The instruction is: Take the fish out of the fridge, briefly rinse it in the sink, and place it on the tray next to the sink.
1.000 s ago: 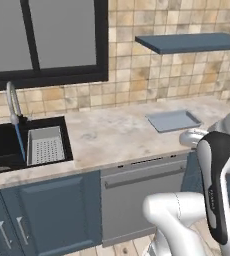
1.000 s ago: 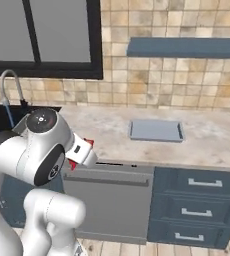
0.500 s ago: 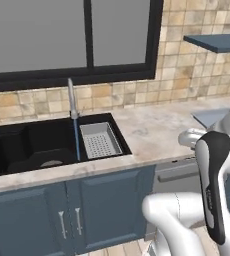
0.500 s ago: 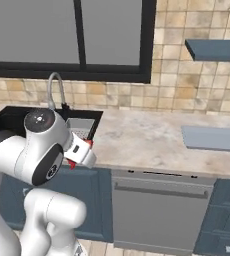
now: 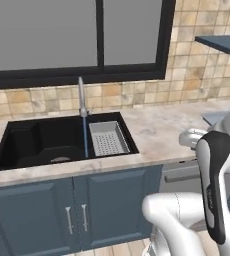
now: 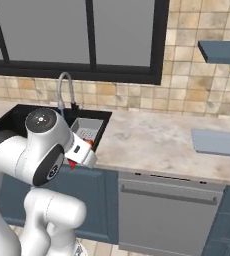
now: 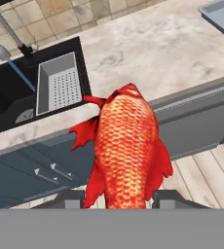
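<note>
done: fish [image 7: 126, 151] out of fridge, gripped in claw [image 7: 118, 198] | where: held off the surface [image 5: 159, 131] edge, in front of the cabinets, short of sink [image 5: 42, 140] | left: rinse under faucet [image 5: 81, 95], then set on tray [image 6: 218, 142]

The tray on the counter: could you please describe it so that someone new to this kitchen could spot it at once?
Start at the black sink under the window and follow the marble counter to the right, past the grey perforated drainer insert. The tray lies flat below the wall shelf: blue-grey, shallow, low-rimmed and unperforated.
</note>
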{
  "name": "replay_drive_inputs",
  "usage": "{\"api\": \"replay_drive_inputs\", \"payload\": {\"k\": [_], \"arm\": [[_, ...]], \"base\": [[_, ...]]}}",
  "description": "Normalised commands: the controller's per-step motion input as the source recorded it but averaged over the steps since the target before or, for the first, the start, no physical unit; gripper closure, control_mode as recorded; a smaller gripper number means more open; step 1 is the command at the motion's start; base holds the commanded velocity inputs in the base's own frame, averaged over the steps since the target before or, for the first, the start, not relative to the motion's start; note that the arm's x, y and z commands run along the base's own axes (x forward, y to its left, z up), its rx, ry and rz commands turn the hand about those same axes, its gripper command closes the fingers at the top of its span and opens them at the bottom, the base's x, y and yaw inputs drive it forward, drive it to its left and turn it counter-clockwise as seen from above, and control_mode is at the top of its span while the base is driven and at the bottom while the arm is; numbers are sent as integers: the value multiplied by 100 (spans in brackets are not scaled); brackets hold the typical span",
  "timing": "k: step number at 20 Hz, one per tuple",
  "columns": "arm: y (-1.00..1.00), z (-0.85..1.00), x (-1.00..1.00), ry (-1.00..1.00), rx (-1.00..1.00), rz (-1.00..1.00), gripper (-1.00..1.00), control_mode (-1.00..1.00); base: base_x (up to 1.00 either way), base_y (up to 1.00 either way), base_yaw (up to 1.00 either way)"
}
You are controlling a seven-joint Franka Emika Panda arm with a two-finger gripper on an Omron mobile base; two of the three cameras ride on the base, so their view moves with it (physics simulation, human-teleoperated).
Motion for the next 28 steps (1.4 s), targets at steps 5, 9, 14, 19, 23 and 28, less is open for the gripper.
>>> {"api": "replay_drive_inputs", "payload": {"k": [5,9,14,19,23,28], "arm": [[0,0,0,0,0,0,100,100],[0,0,0,0,0,0,100,100],[0,0,0,0,0,0,100,100],[0,0,0,0,0,0,100,100],[-15,0,54,2,0,18,100,-100],[0,0,93,20,0,36,100,-100]], "base": [[9,21,22],[6,0,4],[73,-4,0],[52,-2,1],[0,0,0],[0,0,0]]}}
